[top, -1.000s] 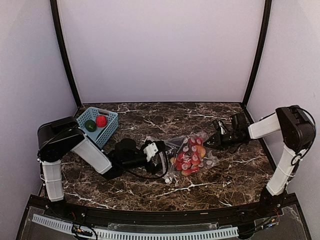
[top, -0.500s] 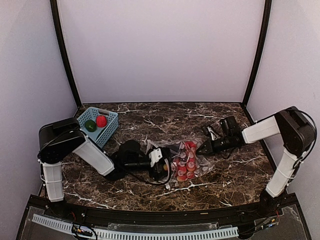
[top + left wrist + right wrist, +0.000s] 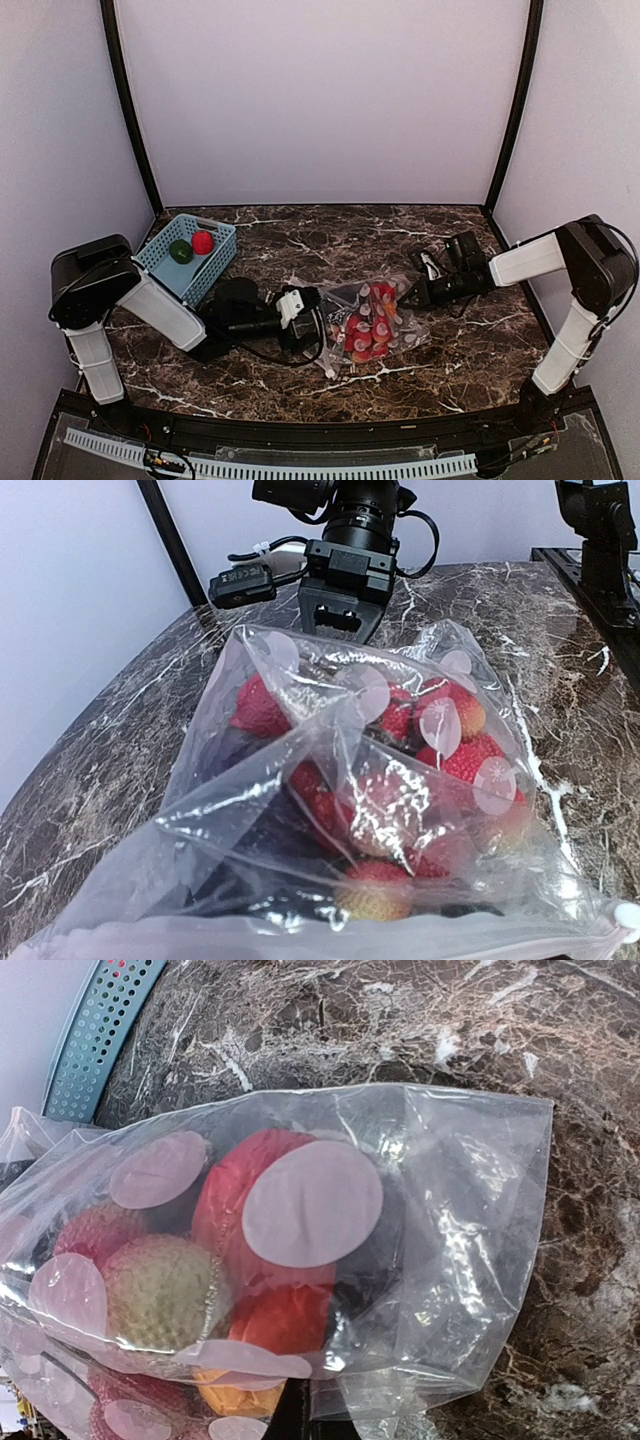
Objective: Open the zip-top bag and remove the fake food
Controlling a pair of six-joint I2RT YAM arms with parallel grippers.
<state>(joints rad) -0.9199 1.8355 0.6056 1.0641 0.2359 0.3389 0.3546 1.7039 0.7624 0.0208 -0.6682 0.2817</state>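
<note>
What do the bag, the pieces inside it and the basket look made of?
The bag: thin clear plastic film, glossy; it crinkles and glints. The pieces: probably moulded plastic, red with a pebbled skin, faintly shiny. The basket: likely rigid blue plastic, matte, with lattice holes.

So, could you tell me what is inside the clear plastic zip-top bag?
Red bumpy toy fruits fill the clear zip-top bag, with a pale green one and an orange piece. Pale round spots on the plastic and the top pieces cover whatever lies deeper.
</note>
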